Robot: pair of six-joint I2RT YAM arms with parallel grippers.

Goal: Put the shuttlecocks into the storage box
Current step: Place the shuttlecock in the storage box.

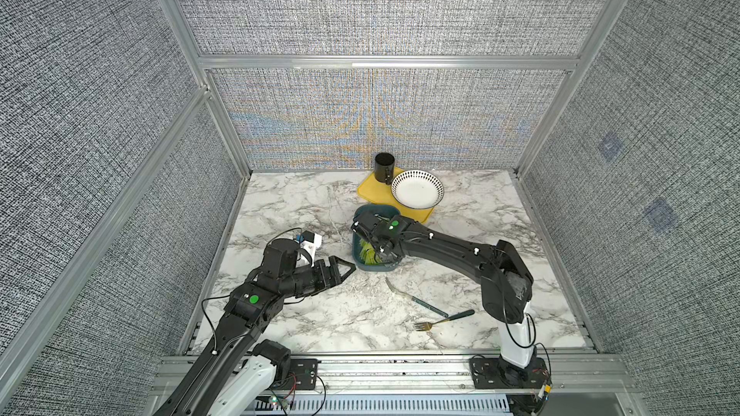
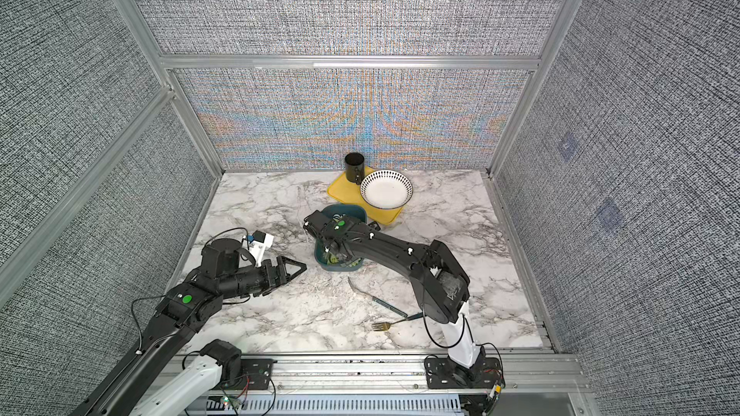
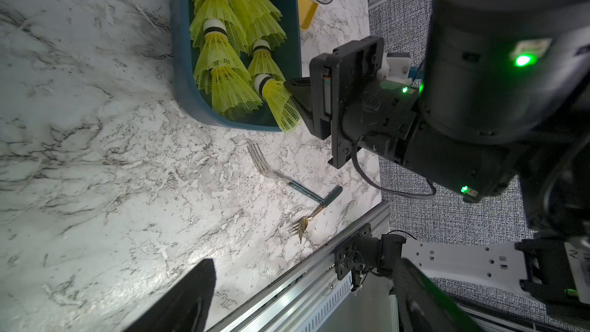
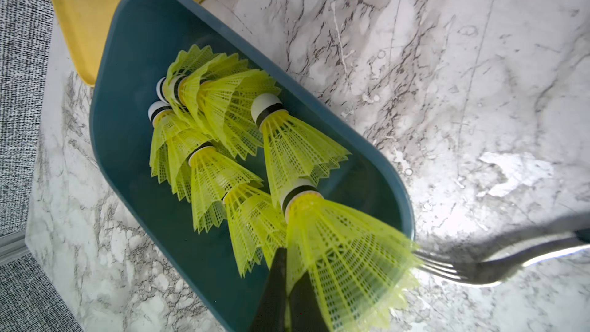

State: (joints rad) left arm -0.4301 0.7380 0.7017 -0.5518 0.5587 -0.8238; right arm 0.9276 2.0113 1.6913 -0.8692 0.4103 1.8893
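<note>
- While the right gripper is clamped on the skirt of one shuttlecock, its white tip points into the storage box, skirt overhanging the rim.
- The other shuttlecocks lie nested inside the box.
- The left gripper hovers beside the box, jaws apart, empty.

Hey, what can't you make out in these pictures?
Shuttlecocks: exact count; skirts nest and overlap in both wrist views, and the right arm covers much of the box in both top views.
One box end: cut off by the left wrist view's edge.
Left gripper: fingers blurred, cut off in its wrist view.
</note>
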